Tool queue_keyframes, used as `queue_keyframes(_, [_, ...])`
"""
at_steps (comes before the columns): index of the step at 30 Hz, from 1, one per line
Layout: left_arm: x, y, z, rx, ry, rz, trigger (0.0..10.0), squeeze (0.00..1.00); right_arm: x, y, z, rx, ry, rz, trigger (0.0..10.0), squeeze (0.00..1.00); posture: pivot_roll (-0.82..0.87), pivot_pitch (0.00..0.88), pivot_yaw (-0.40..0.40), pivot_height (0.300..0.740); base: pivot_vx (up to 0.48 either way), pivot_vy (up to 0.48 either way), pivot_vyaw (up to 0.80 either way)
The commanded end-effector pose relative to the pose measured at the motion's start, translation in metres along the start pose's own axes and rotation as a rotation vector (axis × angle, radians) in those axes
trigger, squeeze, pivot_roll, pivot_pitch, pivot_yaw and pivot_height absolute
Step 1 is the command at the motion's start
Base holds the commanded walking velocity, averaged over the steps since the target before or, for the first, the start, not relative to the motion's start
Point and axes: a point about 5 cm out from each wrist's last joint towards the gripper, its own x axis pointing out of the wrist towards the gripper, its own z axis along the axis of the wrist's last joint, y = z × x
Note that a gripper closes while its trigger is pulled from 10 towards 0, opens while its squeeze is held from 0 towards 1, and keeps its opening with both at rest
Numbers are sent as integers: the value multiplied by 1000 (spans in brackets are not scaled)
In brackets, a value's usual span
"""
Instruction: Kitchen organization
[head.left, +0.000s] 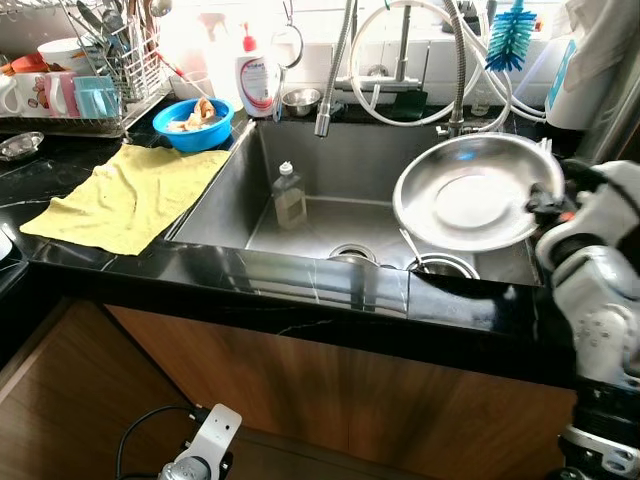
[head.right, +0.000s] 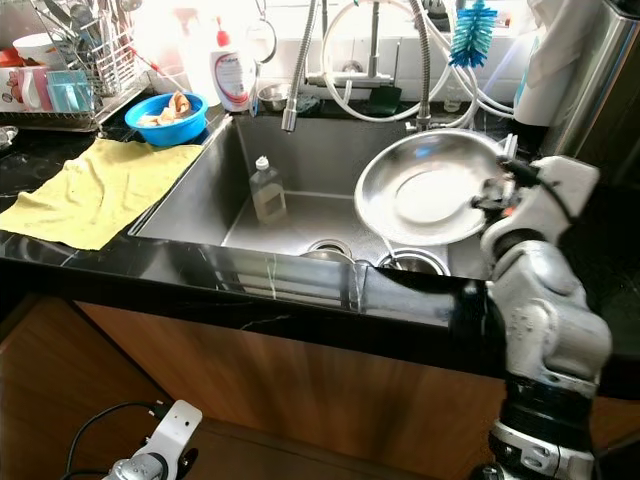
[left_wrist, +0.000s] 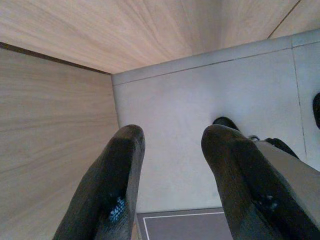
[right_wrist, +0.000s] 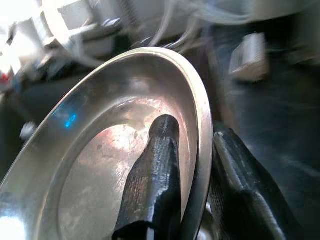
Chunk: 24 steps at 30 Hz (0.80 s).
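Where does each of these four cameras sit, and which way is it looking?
Left eye: on the head, looking down at the sink; the right gripper holds a steel plate.
Right eye: beside it, same scene; right arm in view.
Left wrist: on the hanging left arm, looking past the open left gripper at the floor.
Right wrist: along its fingers clamping the plate's rim.
Shared: the plate, in both eyes and the right wrist.

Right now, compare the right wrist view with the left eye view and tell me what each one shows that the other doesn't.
Right wrist view alone: one finger pressed inside the steel plate, the other behind its rim, a pinch grip.

Left eye view alone: the plate's place, held tilted above the sink, with a bottle standing in the basin, a yellow cloth on the counter and a blue bowl beyond it.

Shared: the right claw holding the plate by its rim.
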Motion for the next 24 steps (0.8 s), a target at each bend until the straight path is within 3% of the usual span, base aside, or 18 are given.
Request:
queue_keyframes(1, [-1, 2, -6, -12, 20, 12, 10000, 0, 4, 10, 12, -47, -46, 56, 10000, 0, -130, 0, 53, 740, 0, 0, 0])
queue_keyframes(5, [-1, 2, -5, -16, 17, 17, 10000, 0, 23, 15, 8, -179, -19, 114, 10000, 0, -123, 0, 44, 740, 0, 0, 0])
queue_keyframes(7, [0, 4, -2, -20, 10, 20, 10000, 0, 36, 19, 7, -305, -15, 156, 10000, 0, -121, 0, 41, 740, 0, 0, 0])
queue_keyframes(10, [0, 4, -1, -23, 6, 21, 10000, 0, 41, 18, 8, -388, -13, 153, 10000, 0, -118, 0, 39, 740, 0, 0, 0])
queue_keyframes(11, [0, 5, 0, -28, 4, 23, 10000, 0, 46, 16, 11, -493, -17, 135, 10000, 0, -116, 0, 38, 740, 0, 0, 0])
queue_keyframes(12, [0, 5, 0, -33, 3, 23, 10000, 0, 50, 15, 13, -543, -22, 130, 10000, 0, -114, 0, 36, 740, 0, 0, 0])
queue_keyframes(16, [0, 5, 1, -36, -1, 24, 10000, 0, 56, 13, 15, -589, -18, 122, 10000, 0, -112, 0, 33, 740, 0, 0, 0])
queue_keyframes(24, [0, 5, 3, -40, -8, 26, 10000, 0, 66, 9, -3, -700, 36, 137, 10000, 0, -101, 0, 31, 740, 0, 0, 0])
